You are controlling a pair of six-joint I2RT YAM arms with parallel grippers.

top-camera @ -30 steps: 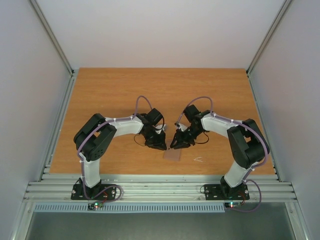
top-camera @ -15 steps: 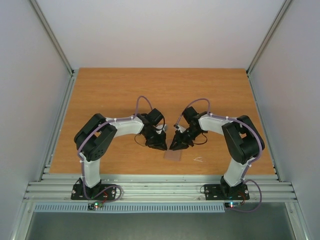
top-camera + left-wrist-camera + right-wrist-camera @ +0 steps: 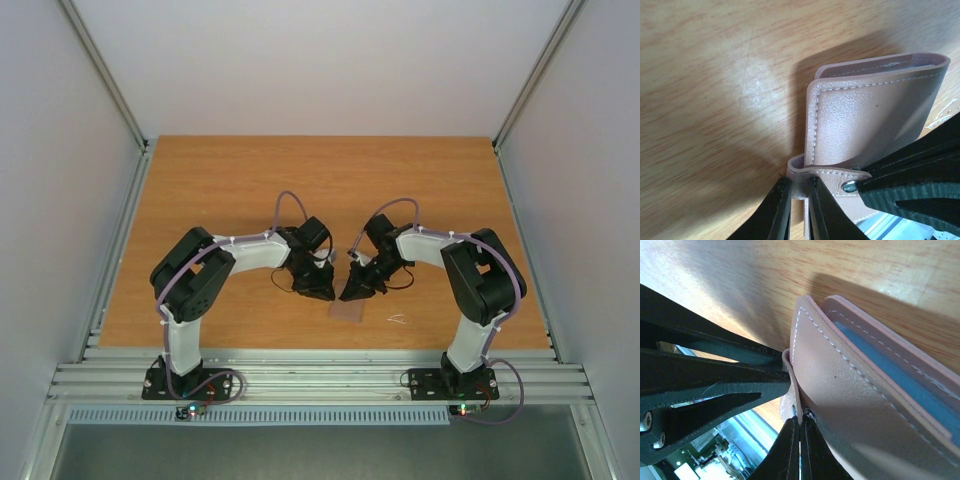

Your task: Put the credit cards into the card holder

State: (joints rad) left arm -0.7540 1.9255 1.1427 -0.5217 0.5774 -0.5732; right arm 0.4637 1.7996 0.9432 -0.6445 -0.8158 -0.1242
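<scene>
Two grips: left gripper [image 3: 796, 189] and right gripper [image 3: 799, 425] each closed tight on the flap edge of the card holder [image 3: 865, 120]; best to part them slowly, opening the pocket without slipping.

L gripper [image 3: 799, 186] and R gripper [image 3: 800, 424] are pinched tip to tip on the card holder [image 3: 865, 120] tab, so I've no room to pass btwn them. In the L wrist view the R fingers [image 3: 910, 180] block everything right of my L tips. In the R wrist view the L fingers [image 3: 715, 385] fill the whole left side. Holder body sits just ahead of both tips. Beyond it is open wood table [image 3: 320, 180], with room for either arm. White scrap [image 3: 397, 319] lies right of the R fingers, near the front rail [image 3: 320, 375]. Side walls [image 3: 590, 200] are well apart from both.
</scene>
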